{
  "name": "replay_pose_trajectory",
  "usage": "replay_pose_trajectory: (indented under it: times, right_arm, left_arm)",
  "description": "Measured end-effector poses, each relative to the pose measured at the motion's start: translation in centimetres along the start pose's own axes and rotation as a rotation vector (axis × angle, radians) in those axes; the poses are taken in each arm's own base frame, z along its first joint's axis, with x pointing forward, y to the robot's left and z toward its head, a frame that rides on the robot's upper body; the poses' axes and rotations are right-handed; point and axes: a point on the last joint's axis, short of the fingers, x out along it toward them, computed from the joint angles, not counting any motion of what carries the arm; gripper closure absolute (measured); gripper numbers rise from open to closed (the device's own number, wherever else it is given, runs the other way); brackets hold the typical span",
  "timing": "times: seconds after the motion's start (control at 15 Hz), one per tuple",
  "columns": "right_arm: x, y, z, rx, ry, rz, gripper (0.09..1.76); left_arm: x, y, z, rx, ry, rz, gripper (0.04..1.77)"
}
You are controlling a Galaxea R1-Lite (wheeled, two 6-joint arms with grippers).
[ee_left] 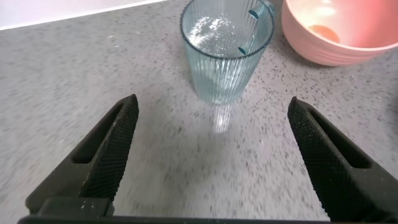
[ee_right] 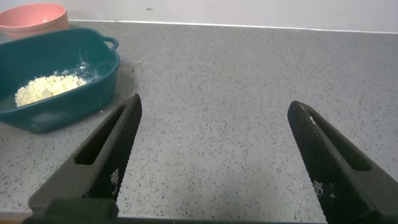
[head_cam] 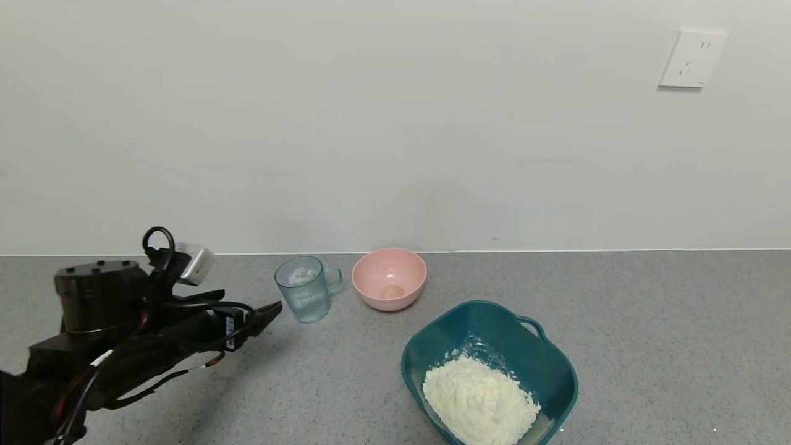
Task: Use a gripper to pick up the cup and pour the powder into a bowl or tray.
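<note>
Left tool (head_cam: 269, 314) spread wide, just short of cup (head_cam: 303, 297), not touching. Cup upright on bench (head_cam: 649, 321) beside pink bowl (head_cam: 389, 278). Powder (head_cam: 479, 402) heaped in basin (head_cam: 556, 364). Right tool (ee_right: 214, 155) also spread, over bare bench.

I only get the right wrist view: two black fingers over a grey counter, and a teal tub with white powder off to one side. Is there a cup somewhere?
Observer: Yes. A ribbed glass cup stands upright on the counter next to a pink bowl, beyond the teal basin.
Operator: Is anything holding it?
Observer: No. The left gripper is open, pointing at the cup but not touching it.
Operator: Anything in the cup?
Observer: Only a little white powder clings inside it. The big heap lies in the basin.
</note>
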Motion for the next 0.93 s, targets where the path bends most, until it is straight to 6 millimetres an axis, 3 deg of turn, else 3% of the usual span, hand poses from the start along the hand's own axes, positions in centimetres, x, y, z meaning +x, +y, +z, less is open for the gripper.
replay_pose_trajectory:
  times: [0.27, 0.53, 0.93]
  right_arm:
    - [0.0, 0.0, 0.0, 0.0, 0.0, 0.0, 0.14]
    - [0.0, 0.0, 0.0, 0.0, 0.0, 0.0, 0.14]
    - [0.0, 0.0, 0.0, -0.013, 0.003, 0.0, 0.14]
  left_arm:
    - [-6.3, -0.1, 0.6, -0.016, 0.003, 0.034, 0.1]
    - [-13.3, -1.1, -0.1, -0.029, 0.002, 0.053, 0.09]
    - [-23.3, -3.5, -3.4, -0.004, -0.129, 0.077, 0.09]
